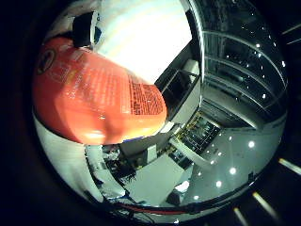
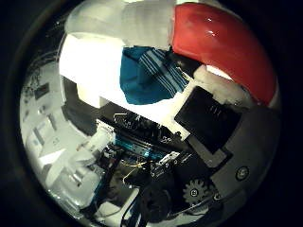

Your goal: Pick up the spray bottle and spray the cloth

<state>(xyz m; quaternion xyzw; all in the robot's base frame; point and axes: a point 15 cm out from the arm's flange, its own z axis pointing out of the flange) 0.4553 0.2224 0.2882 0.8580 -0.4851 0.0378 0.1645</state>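
1. Little finger side view: the orange spray bottle (image 1: 99, 101) fills the left half of the frame, right up against the palm, with room and ceiling behind it. Looks lifted, so I'd call the pickup done.
2. Thumb side view: the hand (image 2: 213, 123) has its fingers (image 2: 222, 87) wrapped round the bottle at upper right. The blue striped cloth (image 2: 144, 75) lies on the white bench (image 2: 87, 64), upper middle. Spraying's still left, I reckon.

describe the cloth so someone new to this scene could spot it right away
Find the white table in the thumb side view. On it lies the cloth, beside the red spray bottle. It is the only teal thing there, with white stripes at one end.
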